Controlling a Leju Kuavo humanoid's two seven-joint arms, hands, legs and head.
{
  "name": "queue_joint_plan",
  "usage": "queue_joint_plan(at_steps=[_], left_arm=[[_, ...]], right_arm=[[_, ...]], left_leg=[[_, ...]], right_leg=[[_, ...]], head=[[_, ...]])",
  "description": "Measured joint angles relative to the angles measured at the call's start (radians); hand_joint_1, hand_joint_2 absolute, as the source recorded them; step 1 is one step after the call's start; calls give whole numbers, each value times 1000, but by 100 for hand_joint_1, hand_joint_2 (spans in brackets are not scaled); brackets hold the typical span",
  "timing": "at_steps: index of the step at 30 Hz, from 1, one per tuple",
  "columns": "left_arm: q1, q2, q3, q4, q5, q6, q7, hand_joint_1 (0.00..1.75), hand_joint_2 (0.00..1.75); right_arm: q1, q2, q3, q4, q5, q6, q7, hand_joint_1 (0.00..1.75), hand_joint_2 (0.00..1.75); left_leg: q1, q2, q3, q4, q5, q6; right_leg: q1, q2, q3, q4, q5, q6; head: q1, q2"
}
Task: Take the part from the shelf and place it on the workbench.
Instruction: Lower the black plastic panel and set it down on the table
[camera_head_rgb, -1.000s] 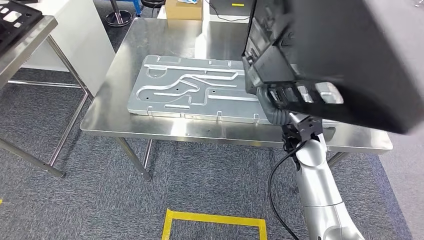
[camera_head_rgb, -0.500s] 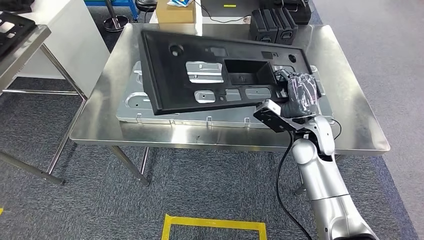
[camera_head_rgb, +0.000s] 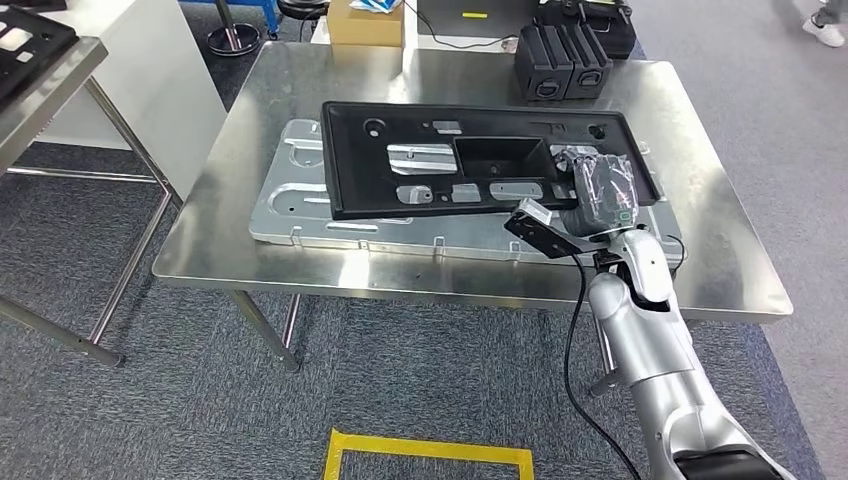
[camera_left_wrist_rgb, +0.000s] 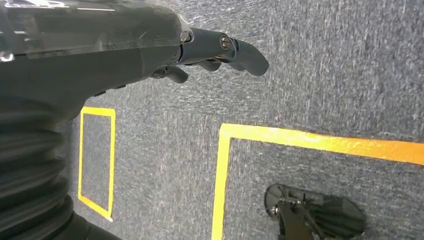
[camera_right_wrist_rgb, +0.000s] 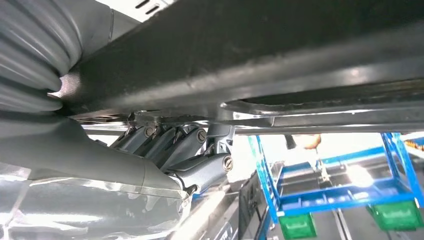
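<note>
A factory-style workshop or test floor: a stainless-steel counter (camera_head_rgb: 700, 180) on thin metal legs carries a stamped metal plate (camera_head_rgb: 300, 205), grey industrial carpet (camera_head_rgb: 200, 400) bears yellow tape floor markings (camera_head_rgb: 425, 440), and blue steel racking (camera_right_wrist_rgb: 390, 200) holds green bins (camera_right_wrist_rgb: 295, 225).

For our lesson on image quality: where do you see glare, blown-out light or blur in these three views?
Head view: sharp, soft ceiling glare on the steel workbench. Right wrist view: the black part looms dark and soft, while the background beyond the right hand is blown out white. Left wrist view: the left hand is slightly blurred, the carpet evenly lit.
</note>
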Motion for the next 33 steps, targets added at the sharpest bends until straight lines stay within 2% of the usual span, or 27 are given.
queue_joint_plan(at_steps=[1,2,3,4,8,10,12,13,14,15,17,18,19,20,23,24,25,27,28,29,30,31,33], left_arm=[[0,-1,0,0,0,0,0,0,175],[0,-1,0,0,1,-1,-1,0,175],[-1,-1,0,0,2,-1,-2,0,175],[-1,-1,0,0,3,-1,-3,0,175],[0,-1,0,0,6,-2,-8,0,175],[1,-2,0,0,7,-2,-10,0,175],[2,-2,0,0,8,-2,-12,0,175],[4,-2,0,0,8,-2,-14,0,175],[5,-2,0,0,8,-2,-16,0,175],[6,-2,0,0,8,-2,-17,0,175],[7,-2,0,0,9,-1,-20,0,175],[8,-2,0,0,9,0,-20,0,175],[7,-1,0,0,9,0,-21,0,175],[7,-1,0,0,9,0,-21,0,175],[7,-2,0,0,10,1,-21,0,175],[7,-2,0,0,10,1,-21,0,175],[7,-3,0,0,11,1,-21,0,175],[6,-3,0,0,11,1,-21,0,175],[6,-4,0,0,11,1,-21,0,175],[8,-4,0,0,11,2,-20,0,175],[9,-5,0,0,12,3,-20,0,175],[11,-6,0,0,12,3,-20,0,175],[12,-6,0,0,12,4,-19,0,175]], right_arm=[[-5,-2,1,7,1,0,0,175,175],[-12,-4,2,14,2,0,0,175,175],[-19,-6,2,21,2,0,-1,175,175],[-25,-7,3,28,3,-1,-3,175,175],[-33,-13,4,52,4,-3,-10,175,175],[-40,-15,5,60,4,-5,-14,175,175],[-45,-16,5,71,3,-9,-19,175,175],[-46,-16,6,77,2,-10,-21,175,175],[-46,-16,6,83,2,-11,-23,175,175],[-46,-16,7,88,2,-12,-24,175,175],[-51,-15,9,97,2,-14,-26,175,175],[-57,-15,11,103,3,-15,-26,175,175],[-62,-15,12,108,3,-17,-27,175,175],[-67,-15,14,113,3,-18,-27,175,175],[-75,-14,18,124,4,-19,-27,175,175],[-78,-13,20,126,4,-19,-28,175,175],[-83,-13,22,129,4,-19,-29,175,175],[-89,-13,25,137,3,-19,-31,175,175],[-89,-14,27,142,3,-20,-31,175,175],[-89,-14,29,149,3,-20,-32,175,175],[-89,-14,31,155,3,-21,-32,175,175],[-90,-14,33,161,2,-22,-33,175,175],[-92,-14,36,170,1,-25,-34,175,175]], left_leg=[[0,0,2,2,-3,-2],[-2,0,2,4,-7,-6],[-4,0,3,6,-10,-10],[-6,0,2,7,-12,-14],[-6,1,1,18,-27,-34],[-3,2,-38,103,-69,-43],[-1,2,-107,238,-119,-47],[-1,2,-134,283,-127,-48],[-1,2,-146,295,-116,-47],[-1,2,-139,267,-86,-44],[-4,2,-83,136,-8,-33],[-7,2,-54,73,15,-26],[-10,3,-35,32,22,-21],[-13,3,-26,13,17,-17],[-9,3,-3,-13,9,-5],[-7,3,9,-20,7,0],[-5,3,20,-25,4,4],[-6,2,35,-27,-8,10],[-5,1,45,-27,-16,11],[-5,-1,56,-27,-25,10],[-4,-2,70,-27,-35,9],[-4,-2,85,-27,-47,6],[-4,-3,109,-23,-71,-3]], right_leg=[[0,-1,30,-68,39,-2],[1,-2,60,-135,67,-4],[3,-2,84,-187,85,-7],[5,-2,97,-216,91,-11],[5,-2,107,-230,85,-33],[2,-3,116,-234,80,-46],[4,-4,124,-234,71,-53],[6,-3,129,-233,66,-54],[7,-2,136,-233,61,-54],[8,-1,144,-233,55,-53],[9,-1,164,-233,41,-49],[11,0,171,-233,35,-45],[11,0,174,-235,30,-40],[11,0,176,-234,29,-35],[10,0,178,-222,29,-19],[10,-1,165,-195,24,-15],[8,-1,138,-150,13,-11],[5,-1,58,-30,-25,-1],[3,-1,20,14,-41,3],[0,-2,-6,32,-45,6],[-2,-2,-17,15,-29,7],[-3,-3,-10,-33,6,6],[-4,-5,19,-166,110,2]], head=[[0,0],[0,0],[0,0],[-1,0],[-3,0],[-5,0],[-7,0],[-6,0],[-7,0],[-7,0],[-6,0],[-6,0],[-6,0],[-6,0],[-5,0],[-4,0],[-3,0],[-2,0],[-1,0],[-1,0],[-1,0],[-1,0],[-1,0]])
